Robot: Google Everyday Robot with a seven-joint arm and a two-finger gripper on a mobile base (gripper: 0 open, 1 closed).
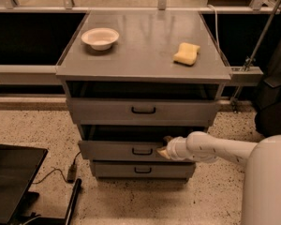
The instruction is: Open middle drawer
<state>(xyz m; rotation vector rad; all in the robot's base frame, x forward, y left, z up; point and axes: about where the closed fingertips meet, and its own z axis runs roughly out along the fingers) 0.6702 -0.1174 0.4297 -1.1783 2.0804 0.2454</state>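
Observation:
The middle drawer (117,150) is the second of three grey drawers in a metal cabinet, with a small black loop handle (142,151) at its centre. Its front stands a little further out than the lowest drawer's, with a dark gap above it. My gripper (164,149) reaches in from the right on a white arm (210,149) and sits at the drawer's front, just right of the handle, at the top edge.
The top drawer (143,110) and the lowest drawer (143,169) sit above and below. On the cabinet top (140,50) lie a white bowl (100,37) and a yellow sponge (187,53). A black case (11,179) and a cable (56,172) lie on the floor, left.

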